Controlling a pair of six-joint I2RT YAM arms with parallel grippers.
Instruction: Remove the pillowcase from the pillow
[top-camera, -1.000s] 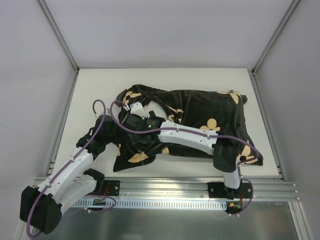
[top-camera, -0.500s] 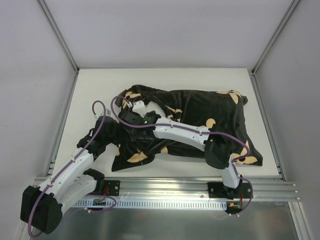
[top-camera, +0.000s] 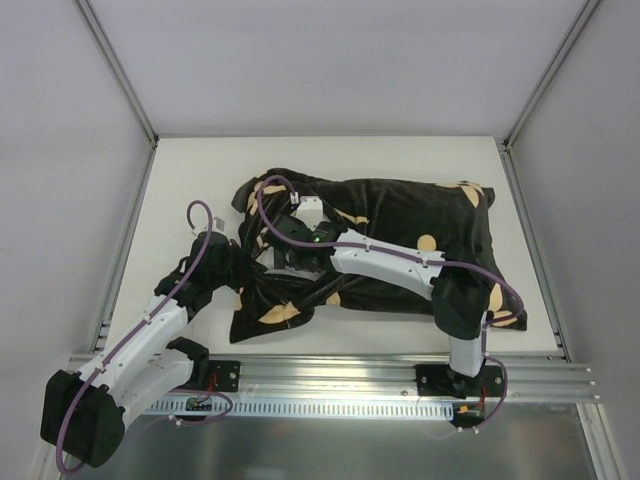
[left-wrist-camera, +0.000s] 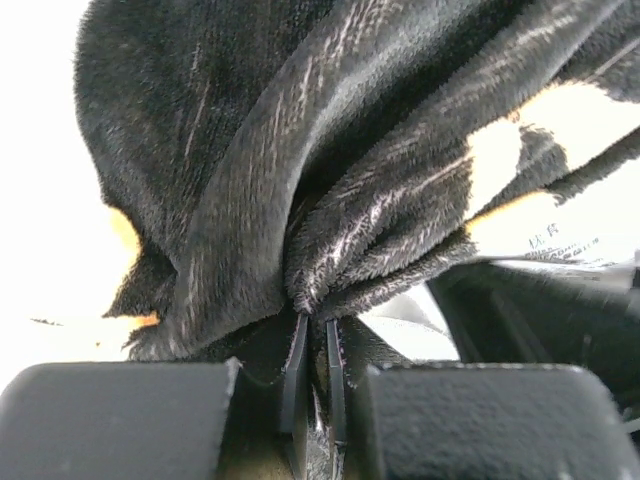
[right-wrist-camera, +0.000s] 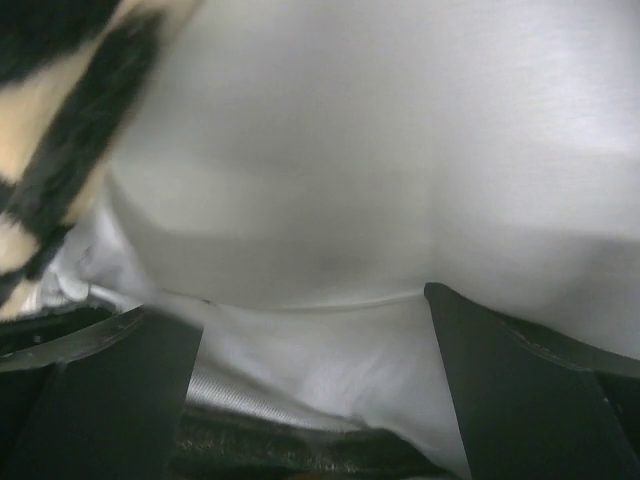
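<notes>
Left gripper (left-wrist-camera: 312, 335) pinches a pillowcase (left-wrist-camera: 330, 190) fold; right gripper (right-wrist-camera: 312, 325) spread wide, facing the white pillow (right-wrist-camera: 400, 150)

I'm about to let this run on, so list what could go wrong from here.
The left gripper pinches only a thin bunched fold of the pillowcase; the plush could slip free under a pull. The right gripper stands open facing the pillow, with pillowcase edge close by; closing might catch both and pin them together.
</notes>
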